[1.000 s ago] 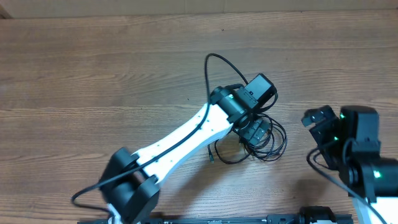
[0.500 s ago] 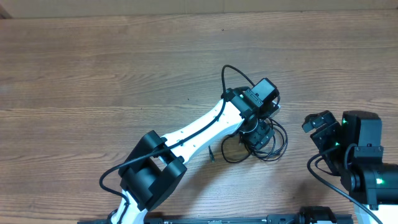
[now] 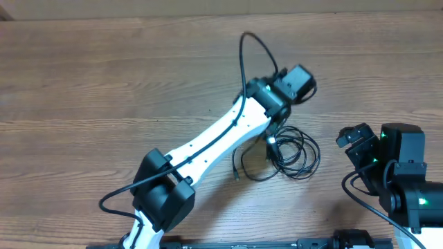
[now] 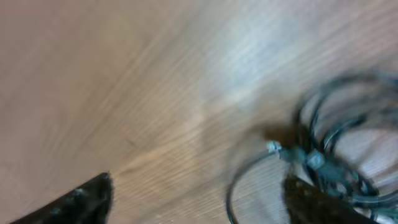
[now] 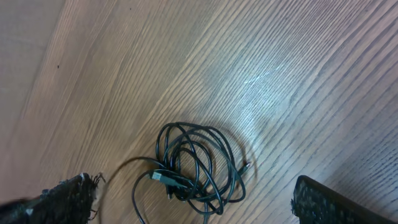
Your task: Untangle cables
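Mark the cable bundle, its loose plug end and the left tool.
cable bundle [image 5: 193, 163], right wrist view, middle of the coiled loops.
loose plug end [image 3: 236, 174], overhead view, tip of the stray cord.
left tool [image 4: 199, 186], left wrist view, midway between its fingertips.

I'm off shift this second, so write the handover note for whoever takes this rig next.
Left gripper: jaws open, holding nothing, low over the table right beside the cables.
Right gripper: jaws open, empty, standing apart from the bundle.
Cables: one tangled coil lying on the wood, one loose end trailing out.
Done: nothing separated.
Left: grip a strand, pull each cable free.
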Available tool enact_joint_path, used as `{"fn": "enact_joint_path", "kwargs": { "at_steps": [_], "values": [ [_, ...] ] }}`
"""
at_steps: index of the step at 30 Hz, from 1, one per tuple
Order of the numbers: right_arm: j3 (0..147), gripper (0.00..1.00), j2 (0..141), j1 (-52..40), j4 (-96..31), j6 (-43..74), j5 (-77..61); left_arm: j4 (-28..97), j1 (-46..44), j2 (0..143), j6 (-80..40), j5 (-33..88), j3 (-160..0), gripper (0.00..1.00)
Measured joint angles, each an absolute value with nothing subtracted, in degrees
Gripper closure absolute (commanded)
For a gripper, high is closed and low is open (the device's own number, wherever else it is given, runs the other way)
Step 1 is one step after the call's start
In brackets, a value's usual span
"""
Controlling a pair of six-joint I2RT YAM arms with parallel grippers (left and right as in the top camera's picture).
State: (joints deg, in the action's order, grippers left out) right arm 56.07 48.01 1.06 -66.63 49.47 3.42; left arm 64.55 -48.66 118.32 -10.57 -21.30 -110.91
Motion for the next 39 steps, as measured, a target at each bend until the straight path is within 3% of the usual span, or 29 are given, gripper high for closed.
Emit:
{"fn": "enact_joint_path", "kwargs": {
  "at_steps": [3, 8, 19, 27, 39],
  "values": [
    [56.07, 0.00, 48.01, 1.06, -66.70, 49.45, 3.40, 65.04, -48.42, 118.32, -10.74, -19.05, -115.85, 0.06],
    [56.07, 0.00, 48.01, 1.06, -67.40, 49.45, 3.51, 64.99, -48.53, 118.32, -9.19, -5.58, -117.54, 0.10],
    [56.07, 0.00, 48.01, 1.08, -67.53, 49.45, 4.67, 58.57, -50.35, 118.32, -8.56, 9.34, -107.85, 0.13],
    [56.07, 0.00, 48.01, 1.10, -67.92, 49.45, 5.54, 49.76, -53.91, 118.32, -9.58, 11.42, -101.14, 0.07],
    [56.07, 0.00, 48.01, 1.08, -69.06, 49.47, 5.58, 38.04, -54.46, 118.32, -15.35, 11.40, -91.33, 0.19]
  ]
}}
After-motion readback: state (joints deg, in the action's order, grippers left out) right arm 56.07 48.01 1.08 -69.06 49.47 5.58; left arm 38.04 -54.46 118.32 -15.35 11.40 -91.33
